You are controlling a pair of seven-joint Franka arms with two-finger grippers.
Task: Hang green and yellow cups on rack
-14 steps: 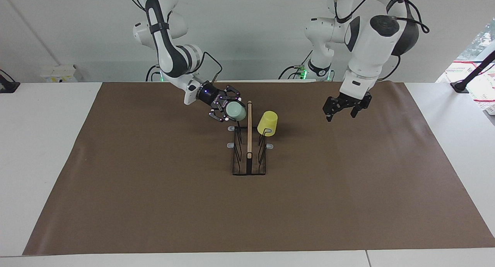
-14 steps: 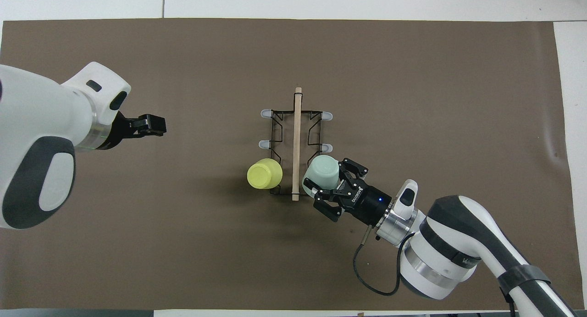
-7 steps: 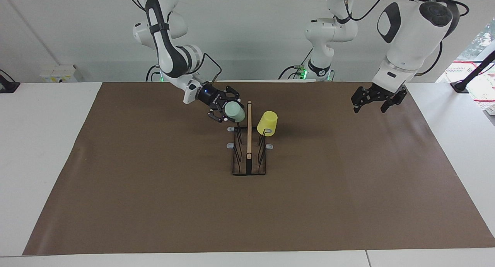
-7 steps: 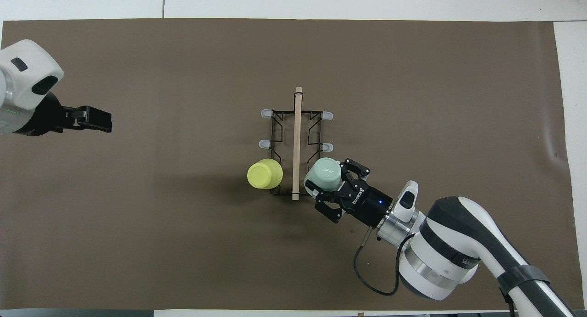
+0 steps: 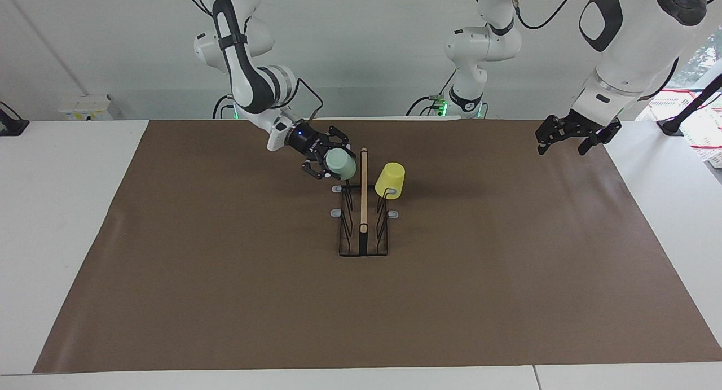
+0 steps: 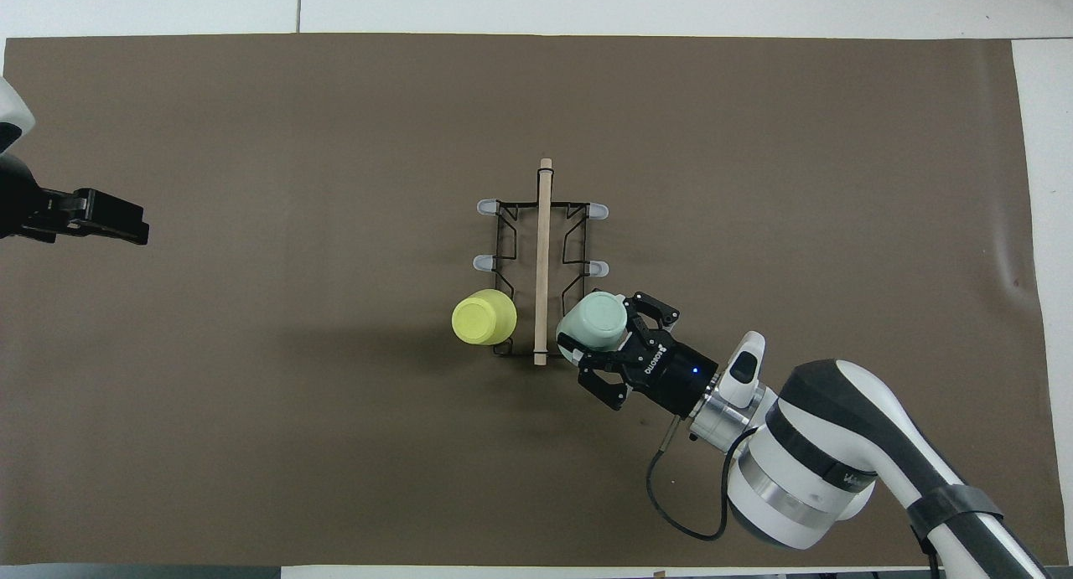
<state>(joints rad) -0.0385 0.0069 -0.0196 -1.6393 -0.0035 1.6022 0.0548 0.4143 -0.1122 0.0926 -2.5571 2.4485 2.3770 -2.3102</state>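
Note:
The black wire rack (image 5: 364, 209) (image 6: 543, 252) with its wooden top bar stands mid-table. The yellow cup (image 5: 390, 180) (image 6: 484, 317) hangs mouth-down on a prong at the rack's end nearest the robots, on the left arm's side. The green cup (image 5: 341, 163) (image 6: 593, 321) lies tilted at the matching prong on the right arm's side. My right gripper (image 5: 337, 161) (image 6: 602, 321) is around that cup; whether it still grips is unclear. My left gripper (image 5: 563, 147) (image 6: 109, 223) hangs open and empty over the mat's edge at the left arm's end.
A brown mat (image 5: 225, 277) (image 6: 335, 445) covers most of the white table. Four grey-tipped prongs of the rack are bare. A cable loops under the right arm's wrist (image 6: 671, 495).
The left arm has swung away from the rack to its own end of the table, still open. The right gripper with the green cup has barely shifted at the rack.

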